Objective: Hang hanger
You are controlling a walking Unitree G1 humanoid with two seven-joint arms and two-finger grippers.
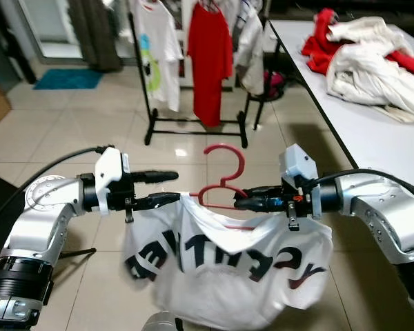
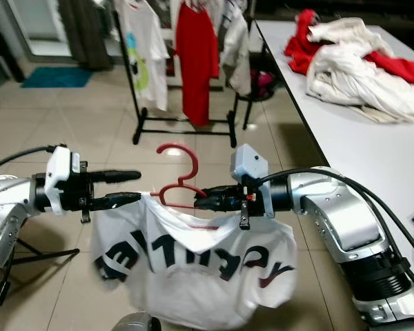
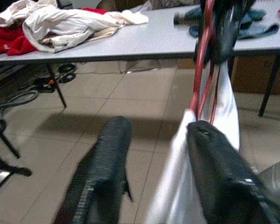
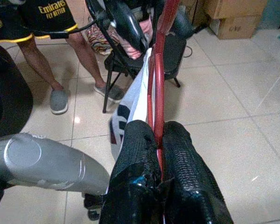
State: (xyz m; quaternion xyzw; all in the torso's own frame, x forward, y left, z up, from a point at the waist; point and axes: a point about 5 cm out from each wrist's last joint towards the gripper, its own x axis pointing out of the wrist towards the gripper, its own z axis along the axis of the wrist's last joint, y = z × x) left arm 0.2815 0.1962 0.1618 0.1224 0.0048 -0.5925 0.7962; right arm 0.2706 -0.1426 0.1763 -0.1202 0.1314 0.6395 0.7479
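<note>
R gripper is clamped on the red hanger, fingers pinching the wire near its shoulder just below the hook; the R wrist view confirms both black fingers squeezed onto the red bar w/ no gap. L gripper stands spread, one finger above, the other touching the shirt's edge at the hanger's far end; in the L wrist view there's clear floor between its fingers, so it's steadying at most, not gripping.

Hanger sits mid-air between the two arms, hook up, carrying a white T-shirt w/ dark lettering that droops below it. Beyond, across the tiled floor, stands a black clothes rack w/ a red tee and white tops already on it. A white table along the R side holds a heap of red and cream clothes. A person's legs show in the R wrist view.

Handling, as I judge it: hanger is light, thin, stiff but springy; smooth plastic, so likely to twist in a pinch grip. Shirt is soft, will swing and could slide off a tilted shoulder. Best hold is close under the hook, keeping the bar level, hook free for the rail.
</note>
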